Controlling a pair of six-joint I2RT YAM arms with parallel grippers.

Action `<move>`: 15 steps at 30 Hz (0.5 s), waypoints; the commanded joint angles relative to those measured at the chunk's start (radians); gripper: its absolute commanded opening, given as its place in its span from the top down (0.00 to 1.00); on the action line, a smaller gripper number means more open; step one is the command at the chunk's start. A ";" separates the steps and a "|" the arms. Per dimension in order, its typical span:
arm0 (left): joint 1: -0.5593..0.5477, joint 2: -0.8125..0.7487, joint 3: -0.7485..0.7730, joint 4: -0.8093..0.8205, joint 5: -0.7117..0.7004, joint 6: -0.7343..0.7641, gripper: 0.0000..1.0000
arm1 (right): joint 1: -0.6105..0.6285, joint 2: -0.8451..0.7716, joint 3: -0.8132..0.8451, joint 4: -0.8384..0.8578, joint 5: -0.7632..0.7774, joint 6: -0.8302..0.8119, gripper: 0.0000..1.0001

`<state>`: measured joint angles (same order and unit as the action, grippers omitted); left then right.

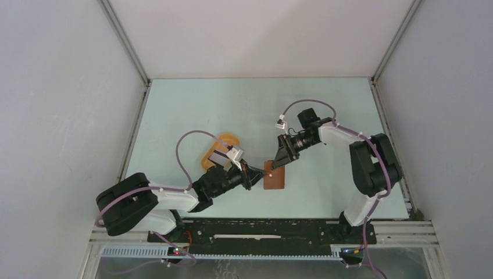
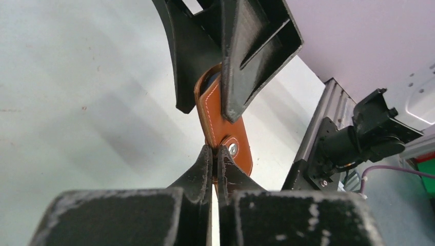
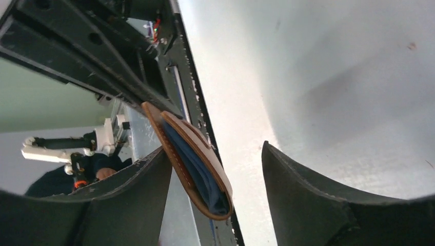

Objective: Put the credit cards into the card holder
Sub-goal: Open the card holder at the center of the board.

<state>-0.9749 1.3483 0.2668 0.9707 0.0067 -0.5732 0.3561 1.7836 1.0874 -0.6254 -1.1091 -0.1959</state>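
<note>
Basically, the left gripper (image 2: 213, 163) is clamping the card holder (image 2: 211, 115) near its snap (image 2: 233, 149), over the middle of the surface (image 1: 192, 110), while the right gripper (image 3: 214, 151) is straddling it, released. Judging by that, the right one should be closing firmly before peeling the holder open.

Reddish-brown card holder (image 1: 274, 177) with pale edge stitching, silver snap, dark blue lining, orange-yellow tray (image 1: 225, 144) at its ten o'clock, pale mint bench (image 1: 232, 104), black left pincer (image 1: 260, 172), black right pincer (image 1: 275, 164), lilac cables (image 1: 308, 102)
</note>
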 commanded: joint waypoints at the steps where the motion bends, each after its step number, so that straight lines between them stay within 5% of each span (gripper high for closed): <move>1: 0.036 -0.064 -0.033 0.086 0.131 0.092 1.00 | 0.024 -0.103 0.025 -0.051 -0.086 -0.133 0.33; 9: 0.078 -0.151 -0.054 0.062 0.174 0.091 1.00 | 0.077 -0.169 0.026 -0.076 -0.066 -0.186 0.60; 13: 0.079 -0.189 -0.057 0.041 0.151 0.071 0.99 | 0.101 -0.197 0.034 -0.087 -0.066 -0.187 0.94; 15: 0.082 -0.232 -0.064 -0.015 0.084 0.033 0.88 | 0.103 -0.225 0.035 -0.073 -0.042 -0.165 1.00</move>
<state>-0.9001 1.1973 0.2214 0.9581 0.1577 -0.5156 0.4374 1.6295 1.0885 -0.6956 -1.1572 -0.3603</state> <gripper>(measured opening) 0.033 0.074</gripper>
